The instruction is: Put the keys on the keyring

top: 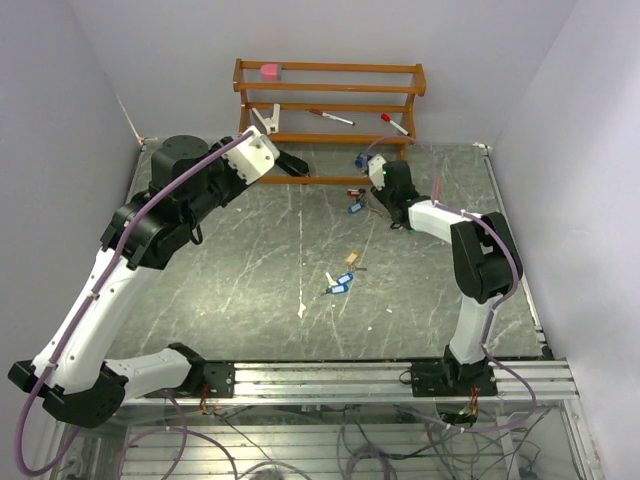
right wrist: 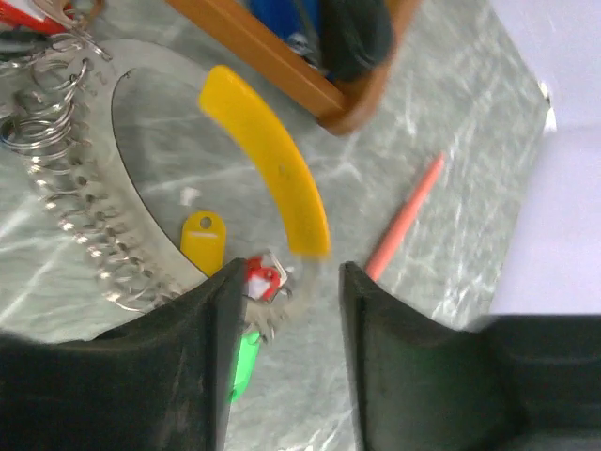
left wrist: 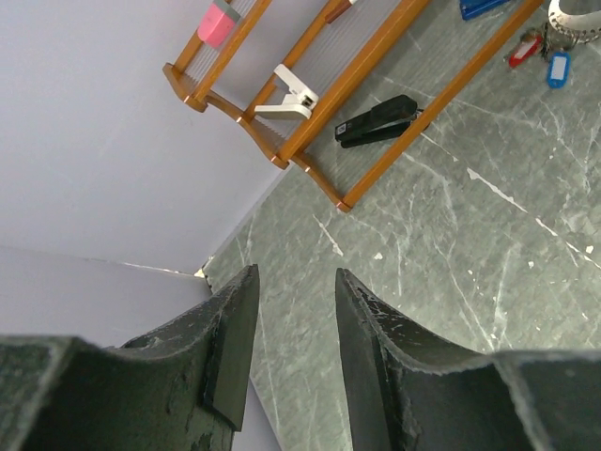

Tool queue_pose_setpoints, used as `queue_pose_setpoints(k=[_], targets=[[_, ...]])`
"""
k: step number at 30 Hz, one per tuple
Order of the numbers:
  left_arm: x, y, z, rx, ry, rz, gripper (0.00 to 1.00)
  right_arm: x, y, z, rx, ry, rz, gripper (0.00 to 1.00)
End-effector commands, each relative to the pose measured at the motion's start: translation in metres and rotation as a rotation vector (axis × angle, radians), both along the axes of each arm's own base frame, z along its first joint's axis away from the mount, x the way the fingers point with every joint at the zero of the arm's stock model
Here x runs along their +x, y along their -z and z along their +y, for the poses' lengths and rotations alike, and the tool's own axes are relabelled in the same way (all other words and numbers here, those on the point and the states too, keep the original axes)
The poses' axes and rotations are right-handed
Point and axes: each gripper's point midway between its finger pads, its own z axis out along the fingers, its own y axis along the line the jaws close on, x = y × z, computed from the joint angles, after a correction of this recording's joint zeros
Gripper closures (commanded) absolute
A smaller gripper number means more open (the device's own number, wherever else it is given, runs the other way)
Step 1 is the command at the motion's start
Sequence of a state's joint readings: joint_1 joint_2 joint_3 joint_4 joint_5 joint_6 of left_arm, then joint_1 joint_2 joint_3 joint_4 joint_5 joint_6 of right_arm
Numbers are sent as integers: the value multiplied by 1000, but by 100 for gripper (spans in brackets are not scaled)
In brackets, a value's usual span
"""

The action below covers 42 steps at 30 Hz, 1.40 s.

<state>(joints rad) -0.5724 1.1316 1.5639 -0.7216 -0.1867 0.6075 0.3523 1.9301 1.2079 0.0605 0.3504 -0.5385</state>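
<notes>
keys (top: 343, 280) — table (top: 250, 260) centre, near-edge side of keyring (right wrist: 94, 221) | right gripper (right wrist: 291, 277) at keyring — nearer arm, jaws parted, empty | left gripper (left wrist: 296, 275) parted, empty

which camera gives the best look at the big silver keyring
Right wrist: the large silvery wire keyring fills the frame's left, small rings distinct. Left wrist catches only a cut-off arc in its top-right corner. The top view shows little: the right tool covers most of it.

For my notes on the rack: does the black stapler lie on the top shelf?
No, the black stapler lies at the lowest level of the rack.
</notes>
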Motion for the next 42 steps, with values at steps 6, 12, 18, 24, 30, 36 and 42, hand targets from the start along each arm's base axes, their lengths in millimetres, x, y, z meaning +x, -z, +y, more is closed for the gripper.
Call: queue_pose_setpoints(k=[6, 12, 18, 24, 30, 36, 42], targets=[[2, -5, -2, -52, 3, -9, 48, 8, -54, -54, 65, 297, -151, 19], [4, -5, -1, -103, -30, -4, 30, 6, -104, -26, 284, 237, -165, 1], [12, -10, -2, -167, -47, 4, 2, -20, -137, 35, 664, 79, -40, 0], [24, -4, -1, -236, -93, 82, 2, -45, -169, 37, 898, 195, -98, 0], [35, 2, 9, -288, -153, 113, 2, -64, -215, 30, 970, 158, -230, 0], [41, 11, 11, -326, -197, 141, 1, -71, -215, 24, 946, 165, -238, 0], [43, 18, 11, -340, -200, 164, 1, -82, -214, 17, 920, 167, -253, 0]])
